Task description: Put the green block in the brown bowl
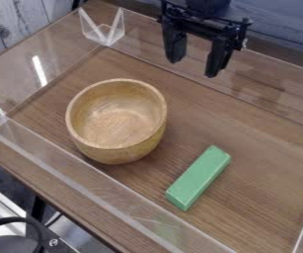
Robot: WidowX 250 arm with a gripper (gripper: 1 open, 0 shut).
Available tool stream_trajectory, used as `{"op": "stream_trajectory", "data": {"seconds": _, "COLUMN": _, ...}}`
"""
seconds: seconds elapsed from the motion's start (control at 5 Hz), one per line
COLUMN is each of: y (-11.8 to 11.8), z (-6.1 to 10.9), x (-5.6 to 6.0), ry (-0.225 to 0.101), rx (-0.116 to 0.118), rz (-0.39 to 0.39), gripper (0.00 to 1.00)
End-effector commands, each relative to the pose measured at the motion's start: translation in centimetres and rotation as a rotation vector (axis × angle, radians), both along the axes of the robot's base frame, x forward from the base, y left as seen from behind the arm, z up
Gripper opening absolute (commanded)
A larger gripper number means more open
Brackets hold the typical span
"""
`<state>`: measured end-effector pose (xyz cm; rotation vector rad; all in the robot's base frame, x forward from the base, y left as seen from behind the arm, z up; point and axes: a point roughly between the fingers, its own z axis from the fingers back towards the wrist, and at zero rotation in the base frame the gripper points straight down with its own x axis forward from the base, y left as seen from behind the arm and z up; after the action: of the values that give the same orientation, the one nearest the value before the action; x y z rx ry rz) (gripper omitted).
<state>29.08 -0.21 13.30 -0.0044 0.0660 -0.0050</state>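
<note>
Wood-grain surface fills your view, fenced by clear plastic walls that run along its near and left edges and catch pale glare. Beyond the back edge you see a strip of whitish planking, and a small clear plastic piece folded into a V stands at the rear wall, up and to the left of your gripper.

Your gripper hangs at the top of the scene, black, pointing down at the surface, its two fingers spread wide apart with nothing between them. It is released and empty, and it touches neither object.

Below your gripper and to its left sits the brown bowl, round, thick-walled, light wood with visible grain. It stands upright on the surface with its hollow empty. You can see it is well apart from the fingertips.

Further below your gripper, slightly to its right and nearer the front wall, lies the green block. It is a flat, long bar of plain bright green, resting on its broad face directly on the surface. It lies on a diagonal, its upper end angled toward the right side and its lower end toward the front wall. It is just beside the bowl, on the bowl's lower right, with a narrow strip of bare wood between them, so the two are not touching. The block is outside the bowl.

Dark cables or frame parts show at the lower left corner, outside the clear wall.
</note>
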Motion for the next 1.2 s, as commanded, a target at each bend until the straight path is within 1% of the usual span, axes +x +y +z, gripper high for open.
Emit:
{"op": "stream_trajectory", "data": {"seconds": 0.0, "y": -0.6, "z": -0.5, "x": -1.7, "ry": 0.015, "rx": -0.001, "rz": -0.018, "gripper": 1.00}}
{"op": "stream_trajectory", "data": {"seconds": 0.2, "y": -1.2, "z": -0.8, "x": -4.3, "ry": 0.017, "rx": 0.002, "rz": -0.054, "gripper": 1.00}}
{"op": "stream_trajectory", "data": {"seconds": 0.4, "y": -2.1, "z": -1.2, "x": -5.7, "ry": 0.022, "rx": 0.000, "rz": -0.085, "gripper": 1.00}}
{"op": "stream_trajectory", "data": {"seconds": 0.8, "y": -4.3, "z": -3.0, "x": -7.1, "ry": 0.028, "rx": -0.002, "rz": -0.135, "gripper": 1.00}}
{"op": "stream_trajectory", "data": {"seconds": 1.0, "y": -5.5, "z": -3.9, "x": -7.5, "ry": 0.029, "rx": -0.004, "rz": -0.155, "gripper": 1.00}}
